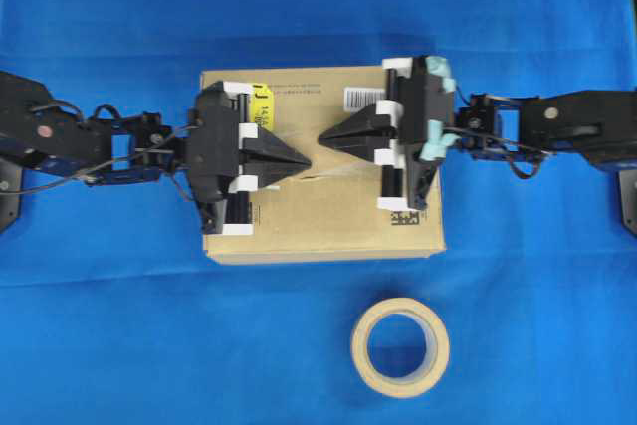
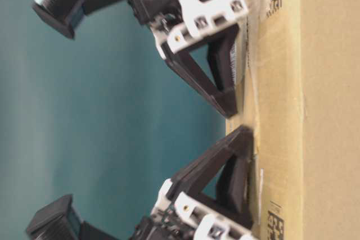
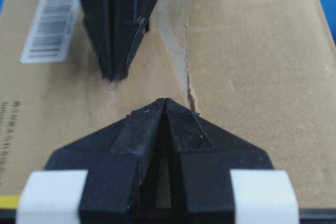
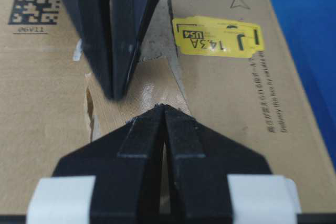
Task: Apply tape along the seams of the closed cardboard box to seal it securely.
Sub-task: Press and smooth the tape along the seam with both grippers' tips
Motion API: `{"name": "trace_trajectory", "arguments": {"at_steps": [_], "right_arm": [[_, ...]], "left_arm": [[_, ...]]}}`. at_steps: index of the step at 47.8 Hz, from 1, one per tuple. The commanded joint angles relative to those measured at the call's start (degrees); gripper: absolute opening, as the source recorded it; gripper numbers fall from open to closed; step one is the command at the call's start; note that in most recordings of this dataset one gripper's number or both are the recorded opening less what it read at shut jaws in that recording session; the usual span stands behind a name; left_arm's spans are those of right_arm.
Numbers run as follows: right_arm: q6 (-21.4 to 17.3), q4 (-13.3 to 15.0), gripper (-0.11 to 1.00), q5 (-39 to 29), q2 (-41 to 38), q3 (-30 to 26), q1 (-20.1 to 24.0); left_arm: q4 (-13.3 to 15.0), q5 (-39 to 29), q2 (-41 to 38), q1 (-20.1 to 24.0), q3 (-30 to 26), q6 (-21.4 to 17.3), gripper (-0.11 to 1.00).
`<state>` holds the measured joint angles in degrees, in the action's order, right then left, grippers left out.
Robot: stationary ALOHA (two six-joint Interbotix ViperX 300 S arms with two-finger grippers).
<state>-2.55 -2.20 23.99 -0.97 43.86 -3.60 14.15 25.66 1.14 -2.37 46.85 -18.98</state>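
Brown cardboard box (image 1: 328,221): left hand (image 1: 304,160) and right hand (image 1: 323,137), both clenched (grasping nothing), press the tape (image 4: 139,100) onto the seams (image 3: 181,72), apparently to bond it.

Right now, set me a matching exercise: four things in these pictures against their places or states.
Things:
1. tape roll
2. yellow sticker
3. left gripper
4. barcode label

Places or states:
A. shut, tip over the cardboard box
B. flat on the box top, white
C. on the blue cloth, off the box
D. beside the seam

Pairs: 1-C, 2-D, 3-A, 4-B
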Motion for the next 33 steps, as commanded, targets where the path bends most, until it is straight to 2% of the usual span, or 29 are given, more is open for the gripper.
{"name": "trace_trajectory", "arguments": {"at_steps": [1,10,20,33], "right_arm": [[0.1,0.2,0.0,0.5,-0.9,-2.4,0.6],[-0.6,0.2,0.0,0.8,-3.3,-3.1,1.9],[-1.3,-0.9,0.0,0.6,-3.7,-1.1,2.9],[-2.5,-1.1,0.0,0.5,-3.2,1.5,3.7]], "left_arm": [[-0.1,1.1,-1.0,-0.4,-1.6,0.4,0.0],[-0.1,1.9,-3.3,-1.1,-1.8,0.6,0.0],[-0.1,1.5,-3.4,-2.5,-0.6,0.7,0.0],[0.8,0.4,-1.8,-3.9,3.7,0.9,0.0]]}}
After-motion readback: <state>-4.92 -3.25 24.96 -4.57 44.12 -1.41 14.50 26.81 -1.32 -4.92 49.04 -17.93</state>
